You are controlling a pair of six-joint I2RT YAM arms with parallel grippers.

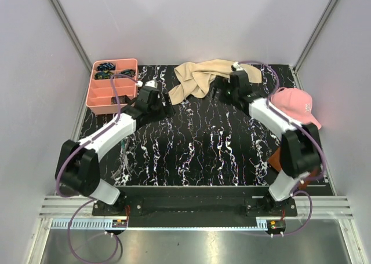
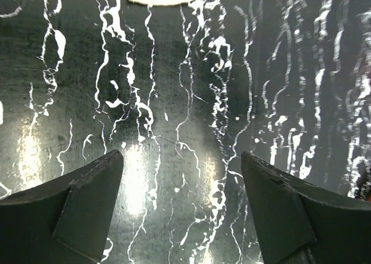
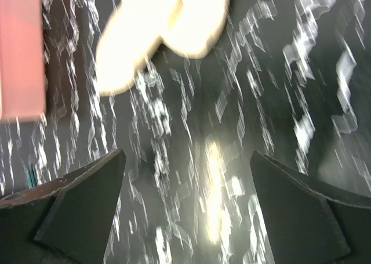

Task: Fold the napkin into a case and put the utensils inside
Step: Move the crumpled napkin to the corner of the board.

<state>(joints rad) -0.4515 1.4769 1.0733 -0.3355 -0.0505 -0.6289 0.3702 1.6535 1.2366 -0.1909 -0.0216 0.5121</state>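
The napkin is seen at the far edge of the black, white-veined counter, about midway across it. It is a plain beige-tan cloth, left unfolded and bunched into soft ridges, with one rumpled flap trailing toward the near left and a smaller part spread toward the right. In the left wrist view only its pale lower edge is shown at the top of the picture; in the right wrist view it is washed out and blurred into a light patch. The left pincer is held wide open above bare counter, just to the near left of the cloth, with nothing between its fingers. The right pincer is likewise spread wide and empty, just beside the cloth's right part. A pink tray holding small dark items is set at the far left corner, and a pink cap lies at the right edge, only slightly apart from the cloth.
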